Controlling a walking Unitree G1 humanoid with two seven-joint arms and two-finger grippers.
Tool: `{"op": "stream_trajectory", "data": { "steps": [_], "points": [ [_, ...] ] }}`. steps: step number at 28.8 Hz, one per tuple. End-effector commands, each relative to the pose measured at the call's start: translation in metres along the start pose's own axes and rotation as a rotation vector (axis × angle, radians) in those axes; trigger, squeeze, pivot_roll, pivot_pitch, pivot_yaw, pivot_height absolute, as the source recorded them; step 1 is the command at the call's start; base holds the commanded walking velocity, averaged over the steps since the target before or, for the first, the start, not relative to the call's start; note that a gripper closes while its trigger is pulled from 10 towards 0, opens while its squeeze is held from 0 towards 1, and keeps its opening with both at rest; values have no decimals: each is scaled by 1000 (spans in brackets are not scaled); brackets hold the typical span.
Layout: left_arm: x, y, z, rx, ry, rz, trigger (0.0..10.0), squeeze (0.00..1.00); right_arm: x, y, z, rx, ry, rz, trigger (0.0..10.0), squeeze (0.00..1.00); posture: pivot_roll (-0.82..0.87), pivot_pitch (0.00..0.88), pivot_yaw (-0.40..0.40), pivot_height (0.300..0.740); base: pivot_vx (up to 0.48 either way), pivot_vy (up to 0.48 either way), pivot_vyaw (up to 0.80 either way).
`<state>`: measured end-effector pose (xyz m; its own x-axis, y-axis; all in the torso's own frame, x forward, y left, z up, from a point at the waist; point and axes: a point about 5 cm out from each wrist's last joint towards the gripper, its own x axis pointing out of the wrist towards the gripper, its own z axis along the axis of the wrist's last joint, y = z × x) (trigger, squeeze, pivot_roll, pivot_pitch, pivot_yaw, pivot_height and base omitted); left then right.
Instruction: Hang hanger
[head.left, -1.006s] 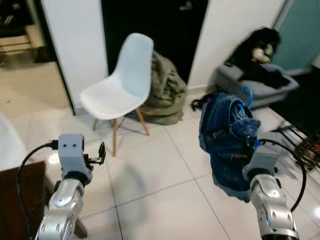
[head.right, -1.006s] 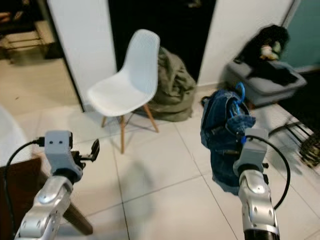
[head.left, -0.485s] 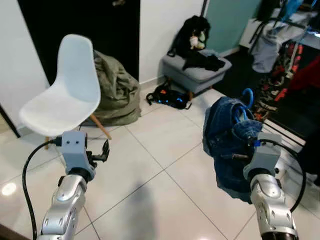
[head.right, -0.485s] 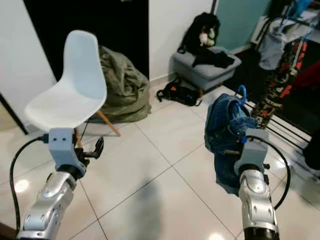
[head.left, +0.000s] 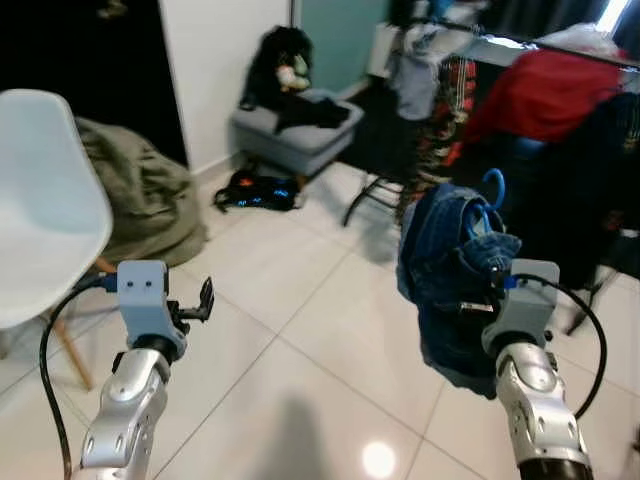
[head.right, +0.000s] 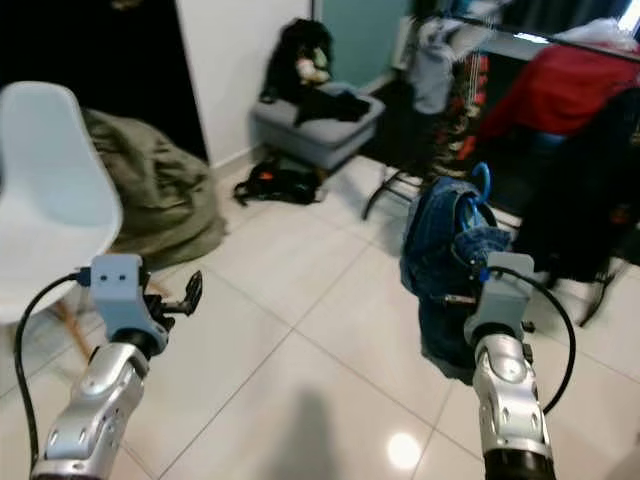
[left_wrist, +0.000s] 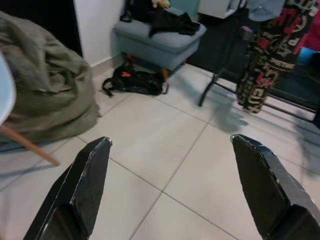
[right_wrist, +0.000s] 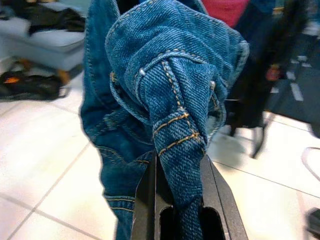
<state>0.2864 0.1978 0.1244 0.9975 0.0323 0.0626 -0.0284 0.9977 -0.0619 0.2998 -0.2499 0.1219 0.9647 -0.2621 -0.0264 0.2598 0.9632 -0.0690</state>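
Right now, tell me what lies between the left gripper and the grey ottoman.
Mostly bare white tile; a black bag lies on the floor just before the grey ottoman, seen past the open left gripper in the left wrist view.

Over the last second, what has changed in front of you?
Only the view: the head has swung right, sliding the white plastic chair to the left edge and bringing the loaded clothes rack in. The right gripper stays shut on the blue denim garment; the left gripper stays open.

Right end effector (head.left: 497, 283) apparently grips hangered jeans (head.left: 452, 280).
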Motion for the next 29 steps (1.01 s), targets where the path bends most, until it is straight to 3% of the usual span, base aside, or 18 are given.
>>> {"op": "stream_trajectory", "data": {
  "steps": [1,2,3,4,13,26,29],
  "points": [
    [-2,-2,-3,3,6,-2,10000,0,2,0,11,-3,-59,-1,0,0,25,84,-61,740,0,0,-800],
    [-2,-2,-3,0,6,-3,10000,0,2,-1,11,-10,-61,-2,706,0,23,85,-62,740,0,0,-738],
    [-2,-2,-3,0,6,-3,10000,0,2,-1,11,-10,-61,-2,706,0,23,85,-62,740,0,0,-738],
    [-2,-3,-3,-4,4,-6,10000,0,2,-2,12,-13,-61,-7,10000,0,20,84,-62,740,0,0,0],
    [-3,-6,-1,-8,-14,-37,10000,0,2,-5,12,-15,-59,-26,10000,0,15,85,-59,740,31,0,0],
    [-4,-9,0,-15,-29,-64,10000,0,1,-8,12,-2,-61,-64,10000,0,11,81,-52,740,458,0,0],
    [-4,-9,0,-14,-31,-71,10000,0,1,-8,12,-18,-59,-68,10000,0,9,80,-51,740,480,0,-788]
  ]
}}
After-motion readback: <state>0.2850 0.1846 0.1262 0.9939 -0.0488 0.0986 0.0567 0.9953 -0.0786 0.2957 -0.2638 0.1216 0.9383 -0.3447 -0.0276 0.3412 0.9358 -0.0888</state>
